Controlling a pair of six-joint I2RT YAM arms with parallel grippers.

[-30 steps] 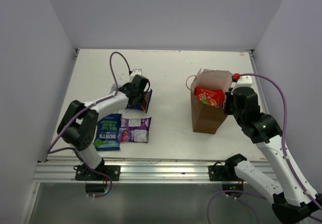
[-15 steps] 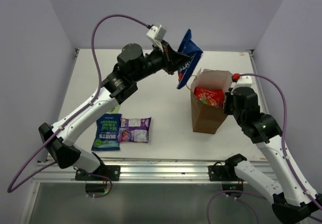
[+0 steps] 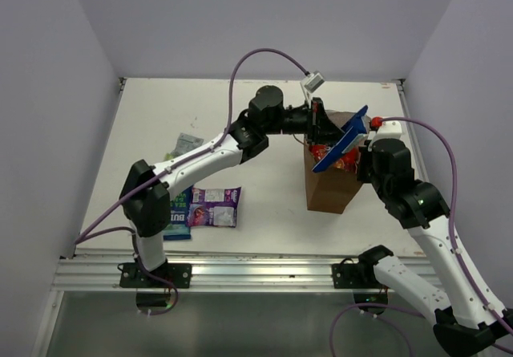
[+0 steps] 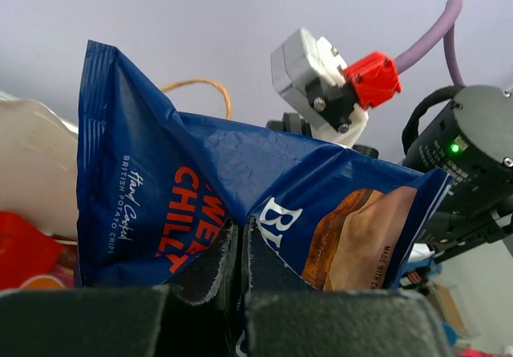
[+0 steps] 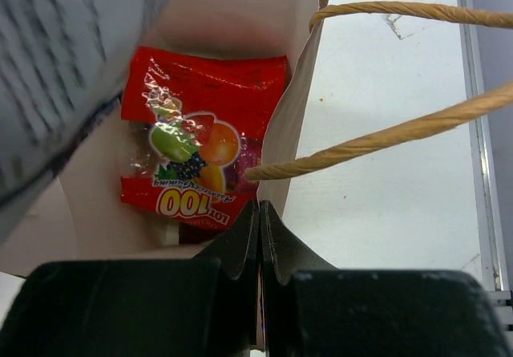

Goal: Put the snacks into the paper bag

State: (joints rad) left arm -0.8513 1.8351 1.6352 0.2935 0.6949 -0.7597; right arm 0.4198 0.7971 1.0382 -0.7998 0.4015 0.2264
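1. The left arm reaches from the near left across the tabletop (image 3: 268, 192) to the paper bag (image 3: 325, 192), which stands upright right of centre.
2. The left fingers (image 3: 325, 128) are closed tight on the blue crisp packet (image 3: 343, 139). In the left wrist view the left fingers (image 4: 220, 285) pinch the middle of the blue crisp packet (image 4: 232, 180), which is creased around the grip.
3. The blue crisp packet hangs tilted above the open mouth of the paper bag. Its lower corner sits towards the near left wall and its upper corner towards the far right rim. Whether it touches the bag cannot be told.
4. The right fingers (image 3: 365, 163) sit at the right rim of the paper bag. In the right wrist view the right fingers (image 5: 244, 237) are fully closed, with the edge of the bag wall (image 5: 296, 116) pinched between them.
5. A string handle (image 5: 385, 140) crosses just above the right fingers.
6. The red colourful-print packet (image 5: 200, 152) lies inside the paper bag against its pale inner wall, printed with fruit.
7. The purple packet (image 3: 215, 206) lies flat on the near left of the tabletop.
8. The blue-green packet (image 3: 179, 222) lies just left of the purple packet, partly hidden by the left arm.
9. A small pale packet (image 3: 187, 143) lies farther back on the left, apart from the other two.
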